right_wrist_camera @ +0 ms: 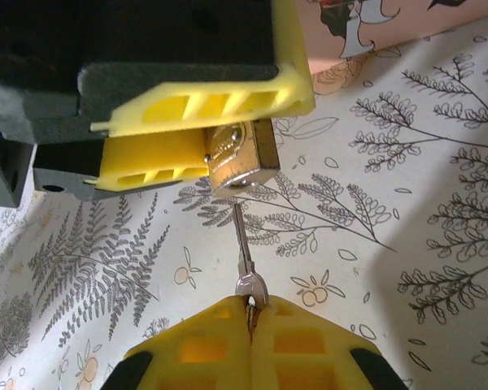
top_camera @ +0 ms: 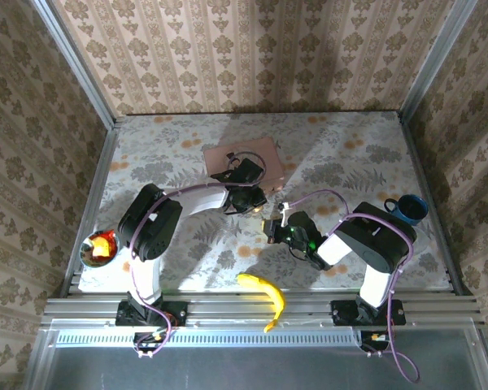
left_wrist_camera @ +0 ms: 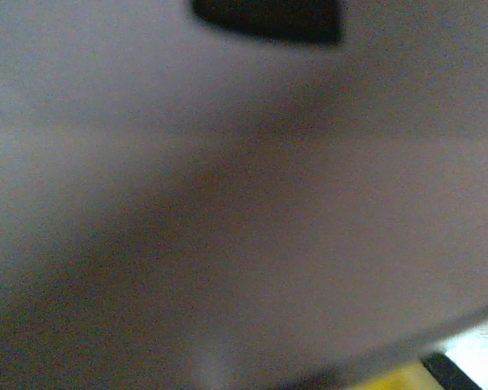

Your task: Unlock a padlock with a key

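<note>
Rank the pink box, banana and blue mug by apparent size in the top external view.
Largest: pink box, clearly.
Then banana and blue mug: the banana looks longer, the mug wider; too close to rank.

You are looking at: padlock (right_wrist_camera: pixel 242 162) gleaming, glossy brass-and-silver metal; key (right_wrist_camera: pixel 241 240) shining, smooth silvery metal; desk (right_wrist_camera: pixel 407 244) showing a matt printed surface.

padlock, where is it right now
Right wrist view, upper centre: the padlock sits clamped in the left claw, with the key from the right claw at its underside, pink tin behind.
</note>
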